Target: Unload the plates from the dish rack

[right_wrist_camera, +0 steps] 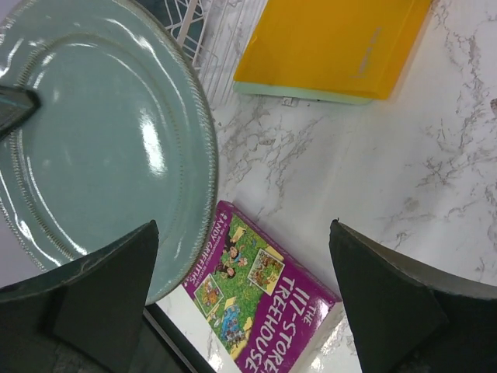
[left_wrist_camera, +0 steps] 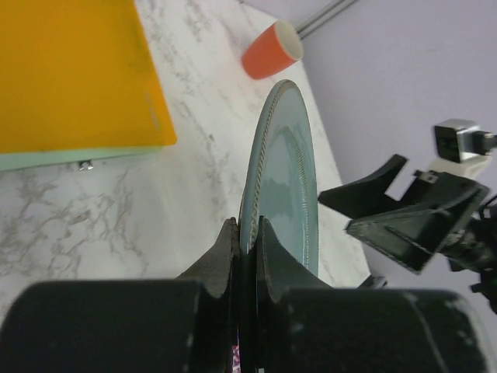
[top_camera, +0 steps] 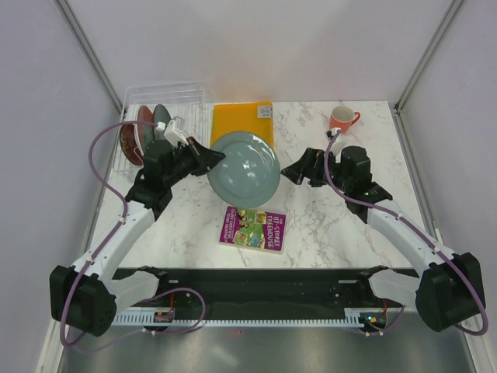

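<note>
- Marble-topped table (top_camera: 334, 225), pale booth walls: my left gripper (top_camera: 213, 159) is clamped on the rim of the grey-green plate (top_camera: 245, 167). The plate hangs tilted above the marble, just on the near side of the orange folder (top_camera: 241, 120).
- My right gripper (top_camera: 299, 172) faces the plate's opposite rim, off the folder's near right corner, fingers spread wide and holding nothing. Whether one finger grazes the rim, the wrist view does not settle.
- Left of the folder stands the dish rack (top_camera: 167, 95). What look like three more plates (top_camera: 132, 146) stand upright in its wires, partly hidden by my left arm.
- Step in hand, as I judge it: one plate is out of the rack and in mid-carry, seemingly being offered across to my right side.
- The next move calls for my right fingers to straddle the free rim and close before my left lets go.
- After that, the plate wants laying flat on bare marble right of the folder. It should stay clear of the book (top_camera: 252, 228) lying nearer than the folder, and of the orange mug (top_camera: 342, 119) off to its right.
</note>
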Robot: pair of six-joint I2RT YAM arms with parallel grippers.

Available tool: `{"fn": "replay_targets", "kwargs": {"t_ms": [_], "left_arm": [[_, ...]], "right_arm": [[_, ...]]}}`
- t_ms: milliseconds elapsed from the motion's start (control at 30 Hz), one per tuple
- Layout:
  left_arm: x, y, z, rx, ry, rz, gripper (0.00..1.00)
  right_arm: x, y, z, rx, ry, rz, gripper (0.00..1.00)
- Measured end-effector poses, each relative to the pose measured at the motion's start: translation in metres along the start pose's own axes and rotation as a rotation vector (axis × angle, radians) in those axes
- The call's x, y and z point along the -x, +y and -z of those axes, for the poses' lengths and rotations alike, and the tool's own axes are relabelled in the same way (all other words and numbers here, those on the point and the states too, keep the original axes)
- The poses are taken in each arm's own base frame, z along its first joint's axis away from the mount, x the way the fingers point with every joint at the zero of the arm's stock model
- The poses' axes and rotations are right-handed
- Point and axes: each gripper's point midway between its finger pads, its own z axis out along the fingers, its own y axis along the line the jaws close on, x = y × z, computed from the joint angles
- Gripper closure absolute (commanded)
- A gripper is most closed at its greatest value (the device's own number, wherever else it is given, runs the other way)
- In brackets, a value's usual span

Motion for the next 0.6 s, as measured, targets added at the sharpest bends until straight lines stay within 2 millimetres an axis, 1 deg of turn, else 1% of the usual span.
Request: {"fn": "replay_targets", "kwargs": {"t_ms": [133,200,267,333,433,467,500,533,567,600], "left_arm": [[0.009,-0.018,-0.002,-0.092,-0.046,0.03,0.98],[0.008,-0.024,-0.003,-0.129,-0.054,0.043,0.98],[0.004,-0.025,-0.003,-0.149,-0.052,0.06,0.98],[-0.003,-0.025,-0.004,-0.174,-0.043,0.081,0.98],[-0.018,-0.02,-0.007,-0.194,-0.018,0.117,0.98],[-0.023,-0.019,-0.009,-0.195,-0.005,0.127,0.98],[-0.027,-0.017,-0.011,-0.195,0.006,0.135,0.98],[-0.031,-0.016,-0.013,-0.195,0.017,0.141,0.98],[-0.033,-0.015,-0.015,-0.195,0.027,0.146,0.98],[-0.035,-0.015,-0.016,-0.198,0.034,0.148,0.98]], "right_arm": [[-0.003,-0.001,-0.01,0.022,-0.003,-0.028,0.02],[-0.003,0.001,-0.013,0.046,-0.012,-0.037,0.02],[-0.003,0.006,-0.015,0.082,-0.018,-0.051,0.02],[-0.002,0.011,-0.018,0.12,-0.026,-0.063,0.04],[-0.002,0.018,-0.024,0.165,-0.026,-0.079,0.1],[-0.002,0.02,-0.026,0.182,-0.023,-0.086,0.16],[-0.002,0.021,-0.028,0.195,-0.021,-0.092,0.34],[-0.002,0.022,-0.03,0.206,-0.02,-0.096,0.42],[-0.004,0.024,-0.031,0.221,-0.016,-0.1,0.56],[-0.005,0.027,-0.032,0.238,-0.012,-0.117,0.89]]}}
